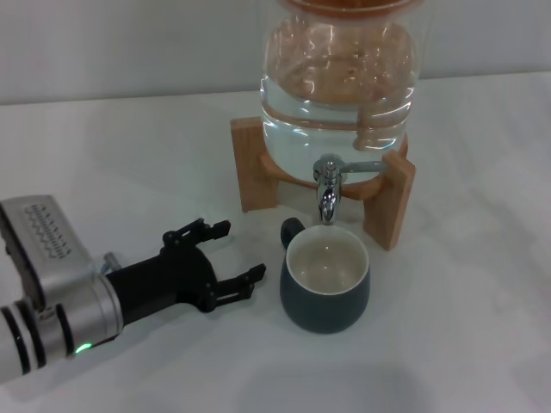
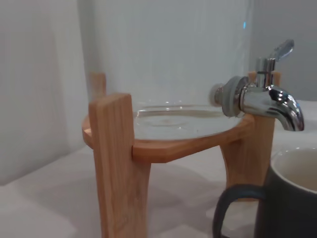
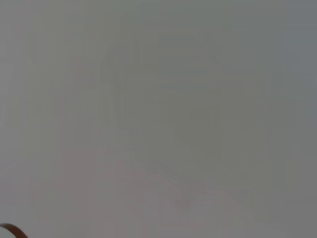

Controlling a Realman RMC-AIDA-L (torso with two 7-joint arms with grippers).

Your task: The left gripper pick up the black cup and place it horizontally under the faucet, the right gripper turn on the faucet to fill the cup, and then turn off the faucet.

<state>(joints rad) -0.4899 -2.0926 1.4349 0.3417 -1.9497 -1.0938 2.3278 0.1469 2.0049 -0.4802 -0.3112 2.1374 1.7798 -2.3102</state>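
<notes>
The black cup [image 1: 325,282] stands upright on the white table, directly under the faucet [image 1: 328,182], its cream inside dry and its small handle [image 1: 291,229] turned toward the jar. The chrome faucet sticks out of a big clear glass jar [image 1: 340,82] on a wooden stand [image 1: 258,163]; its thin lever [image 1: 366,166] points sideways. My left gripper [image 1: 238,251] lies low on the table just left of the cup, open, holding nothing and apart from the cup. The left wrist view shows the faucet [image 2: 270,101], the stand [image 2: 119,158] and the cup [image 2: 285,198] close up. My right gripper is out of view.
The jar holds water only in its lower part. The stand's front legs [image 1: 389,202] flank the cup. Open white table lies in front of and to the right of the cup. The right wrist view shows only blank grey surface and a curved brown edge in the bottom left corner.
</notes>
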